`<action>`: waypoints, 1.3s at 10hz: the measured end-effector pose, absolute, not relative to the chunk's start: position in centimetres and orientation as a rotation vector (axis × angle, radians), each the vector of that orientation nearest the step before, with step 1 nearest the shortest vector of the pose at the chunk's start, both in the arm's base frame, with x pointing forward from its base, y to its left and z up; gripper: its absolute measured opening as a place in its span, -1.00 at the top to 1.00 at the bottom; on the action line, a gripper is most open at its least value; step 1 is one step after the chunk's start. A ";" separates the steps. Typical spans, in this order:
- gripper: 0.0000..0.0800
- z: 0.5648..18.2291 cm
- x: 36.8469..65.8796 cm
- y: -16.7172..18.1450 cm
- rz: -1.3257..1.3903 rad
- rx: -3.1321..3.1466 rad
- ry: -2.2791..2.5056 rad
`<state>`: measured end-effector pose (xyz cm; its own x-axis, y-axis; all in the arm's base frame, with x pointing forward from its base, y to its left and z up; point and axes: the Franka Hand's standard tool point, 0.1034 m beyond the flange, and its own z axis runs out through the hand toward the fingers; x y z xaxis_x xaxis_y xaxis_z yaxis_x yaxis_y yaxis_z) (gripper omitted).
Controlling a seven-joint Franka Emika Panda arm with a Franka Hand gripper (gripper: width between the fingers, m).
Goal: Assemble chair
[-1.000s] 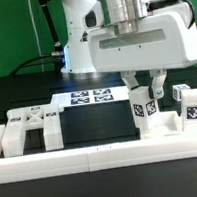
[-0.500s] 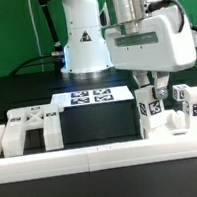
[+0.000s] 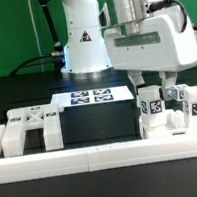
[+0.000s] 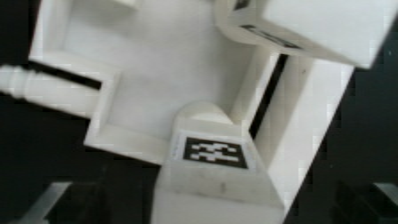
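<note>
My gripper [image 3: 155,96] hangs at the exterior view's right, its two fingers on either side of an upright white tagged chair piece [image 3: 150,110] that stands by the front rail. The jaws are open around it. In the wrist view the same piece [image 4: 214,150] fills the gap between my fingers [image 4: 86,205], and my gripper [image 4: 217,208] is centred on it. A second tagged white block [image 3: 195,104] stands just to the right. A larger white chair part [image 3: 25,131] with slots lies at the left.
The marker board [image 3: 89,96] lies flat on the black table behind the parts. A long white border rail [image 3: 94,159] runs along the front edge. The robot's white base [image 3: 84,43] stands at the back.
My gripper has moved toward the exterior view's right, and the tagged piece between its fingers has shifted right with it, closer to the second block.
</note>
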<state>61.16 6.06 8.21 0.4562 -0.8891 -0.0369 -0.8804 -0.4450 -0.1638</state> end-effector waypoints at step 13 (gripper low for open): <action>-0.62 8.2 61.2 5.4 -0.192 -3.062 0.017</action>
